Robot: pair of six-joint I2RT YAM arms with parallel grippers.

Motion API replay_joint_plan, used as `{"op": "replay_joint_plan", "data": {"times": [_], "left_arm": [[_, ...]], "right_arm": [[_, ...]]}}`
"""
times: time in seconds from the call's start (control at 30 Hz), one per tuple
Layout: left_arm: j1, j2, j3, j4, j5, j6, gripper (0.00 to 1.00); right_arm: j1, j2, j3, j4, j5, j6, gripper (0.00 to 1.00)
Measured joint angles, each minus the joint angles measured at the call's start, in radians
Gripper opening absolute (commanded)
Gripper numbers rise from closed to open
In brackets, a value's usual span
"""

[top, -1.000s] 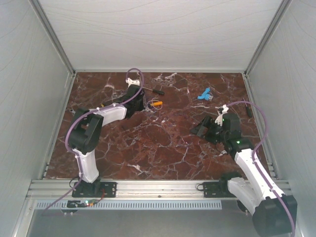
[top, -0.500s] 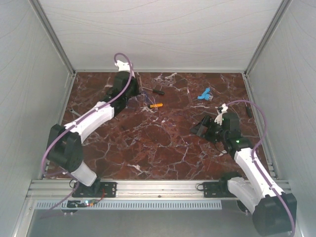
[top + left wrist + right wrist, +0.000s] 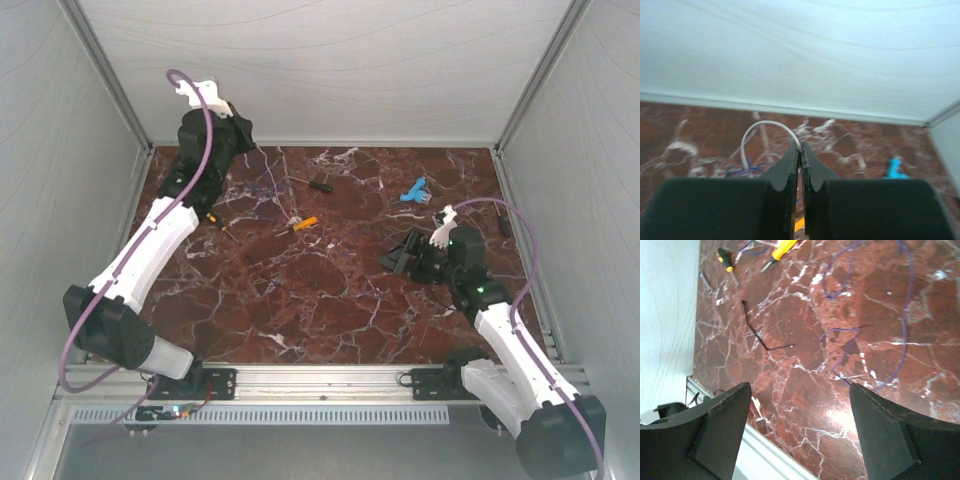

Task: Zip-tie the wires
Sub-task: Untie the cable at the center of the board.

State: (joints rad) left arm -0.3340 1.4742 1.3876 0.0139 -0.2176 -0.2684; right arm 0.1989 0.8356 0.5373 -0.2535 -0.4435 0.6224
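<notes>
The wires are very thin purple-blue strands. In the top view they trail from my left gripper point(image 3: 243, 138) down onto the marble point(image 3: 262, 186). In the left wrist view the left gripper point(image 3: 800, 148) is shut on a thin white strand point(image 3: 765, 125) that loops out from its tips. I cannot tell whether this strand is a wire or a zip tie. Blue wire point(image 3: 742, 171) lies below it. A purple wire point(image 3: 842, 330) curls on the table ahead of my right gripper point(image 3: 800, 387), which is open and empty, low over the table point(image 3: 398, 258).
An orange-handled screwdriver point(image 3: 302, 223) and a black-handled one point(image 3: 319, 184) lie at mid-back. A blue piece point(image 3: 413, 190) lies back right. A bent black strip point(image 3: 762, 337) lies near the left side. White walls enclose the table point(image 3: 330, 300) on three sides.
My left arm has swung from the middle back to the far back-left corner and risen, pulling the strands with it. The orange screwdriver shifted slightly. The right arm barely moved.
</notes>
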Motion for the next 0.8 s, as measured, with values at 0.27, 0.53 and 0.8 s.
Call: {"op": "replay_joint_plan", "data": {"times": [0.27, 0.53, 0.8], "left_arm": [[0.121, -0.112, 0.000, 0.144, 0.240, -0.167, 0.00], [0.158, -0.185, -0.070, 0.301, 0.437, -0.288, 0.00], [0.163, -0.192, -0.169, 0.311, 0.570, -0.326, 0.00]], "right_arm": [[0.169, 0.009, 0.001, 0.121, 0.022, -0.044, 0.76], [0.323, 0.027, 0.002, 0.397, 0.171, -0.179, 0.75], [0.426, 0.249, 0.055, 0.837, 0.268, -0.454, 0.75]]}}
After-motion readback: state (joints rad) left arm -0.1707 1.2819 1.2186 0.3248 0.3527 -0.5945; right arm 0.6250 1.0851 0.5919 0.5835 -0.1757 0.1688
